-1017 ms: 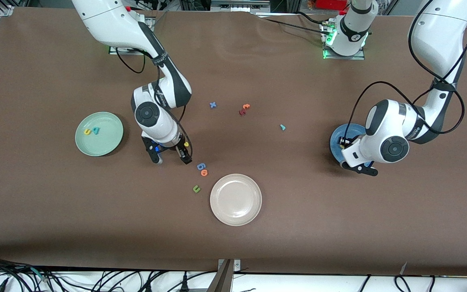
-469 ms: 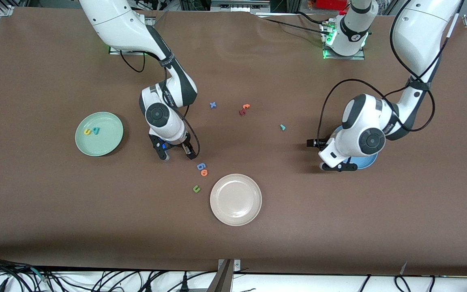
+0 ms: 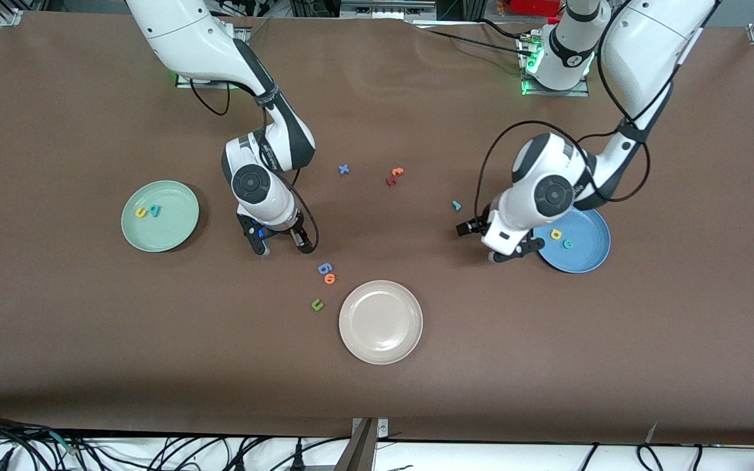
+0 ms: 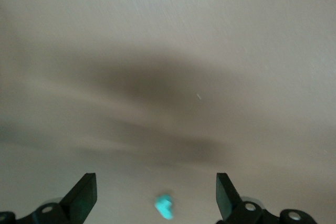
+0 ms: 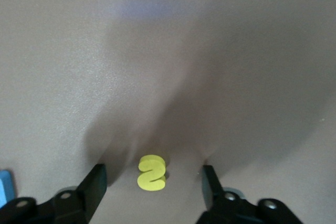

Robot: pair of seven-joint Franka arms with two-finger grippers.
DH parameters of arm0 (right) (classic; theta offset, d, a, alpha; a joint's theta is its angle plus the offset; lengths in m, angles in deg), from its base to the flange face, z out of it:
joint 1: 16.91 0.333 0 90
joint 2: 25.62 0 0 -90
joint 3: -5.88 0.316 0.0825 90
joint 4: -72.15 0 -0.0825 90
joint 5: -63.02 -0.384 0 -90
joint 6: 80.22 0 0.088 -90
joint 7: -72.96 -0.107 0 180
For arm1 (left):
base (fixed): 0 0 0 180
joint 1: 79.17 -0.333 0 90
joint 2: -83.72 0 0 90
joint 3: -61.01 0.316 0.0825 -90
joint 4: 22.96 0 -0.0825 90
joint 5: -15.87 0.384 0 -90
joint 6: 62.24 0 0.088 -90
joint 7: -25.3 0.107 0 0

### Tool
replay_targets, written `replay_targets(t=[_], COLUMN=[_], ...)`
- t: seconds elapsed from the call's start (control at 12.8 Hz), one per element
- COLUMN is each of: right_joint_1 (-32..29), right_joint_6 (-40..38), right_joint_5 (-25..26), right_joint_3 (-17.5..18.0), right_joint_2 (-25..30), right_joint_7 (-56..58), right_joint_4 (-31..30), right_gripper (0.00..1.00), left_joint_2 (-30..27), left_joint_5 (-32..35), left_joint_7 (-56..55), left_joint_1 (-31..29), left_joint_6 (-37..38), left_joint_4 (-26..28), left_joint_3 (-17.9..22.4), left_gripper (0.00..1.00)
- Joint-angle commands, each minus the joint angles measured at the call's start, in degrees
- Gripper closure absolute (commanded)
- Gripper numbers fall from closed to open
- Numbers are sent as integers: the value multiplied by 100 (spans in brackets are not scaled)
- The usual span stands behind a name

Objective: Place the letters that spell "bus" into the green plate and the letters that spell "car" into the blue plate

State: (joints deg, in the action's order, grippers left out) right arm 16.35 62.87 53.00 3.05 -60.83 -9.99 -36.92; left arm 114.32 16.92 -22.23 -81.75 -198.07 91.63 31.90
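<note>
Nearest the front camera on our brown bench (image 3: 89, 340) sits the round beige-white plate (image 3: 381, 322), which plays no part in the sorting. Just farther off lie three stray foam pieces: a green "u" (image 3: 317, 304), an orange ring-shaped letter (image 3: 330, 279) and a blue "6"-like letter (image 3: 324, 267).

Farther again, our right gripper (image 3: 282, 243) hangs low over the bench, straddling the small yellow foam "s" (image 5: 151, 172). In the right wrist view the "s" lies flat between the two dark fingers (image 5: 94, 184), which stand apart and touch nothing. We judge the jaws are lined up this way to pinch the last piece of "bus".

Toward the right arm's end, the round pale mint-green plate (image 3: 174, 232) already carries a yellow "u" (image 3: 141, 212) and a teal "b" (image 3: 154, 210) side by side.

Toward the left arm's end, the round medium-blue plate (image 3: 590, 258) holds a yellow "a" (image 3: 556, 234) and a teal "c" (image 3: 567, 244). Our left gripper (image 3: 491, 239) is beside that plate, over bare bench, jaws released wide and empty. It is aimed at the small teal foam "r" (image 3: 456, 205), which lies alone a little farther from the camera and shows between the fingers (image 4: 83, 195) in the left wrist view.

Farthest off rest an orange and dark red pair of letters (image 3: 394, 176) and a blue "x" (image 3: 343, 169), unwanted by either word.
</note>
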Motion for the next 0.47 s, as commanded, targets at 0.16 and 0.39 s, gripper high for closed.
replay_targets(t=[0.16, 0.39], right_joint_1=[41, 41], right_joint_6=[-9, -113], right_joint_5=[-71, -71], right_joint_3=[-34, -52], right_joint_2=[164, 268], right_joint_7=[112, 112], right_joint_4=[-184, -158], right_gripper=[98, 100], left_joint_2=[-221, -300], left_joint_5=[105, 1122], left_joint_7=[-915, -2116], left_joint_1=[310, 459], left_joint_6=[-830, -884], left_joint_4=[800, 977], left_joint_3=[-147, -165], left_gripper=[0, 1])
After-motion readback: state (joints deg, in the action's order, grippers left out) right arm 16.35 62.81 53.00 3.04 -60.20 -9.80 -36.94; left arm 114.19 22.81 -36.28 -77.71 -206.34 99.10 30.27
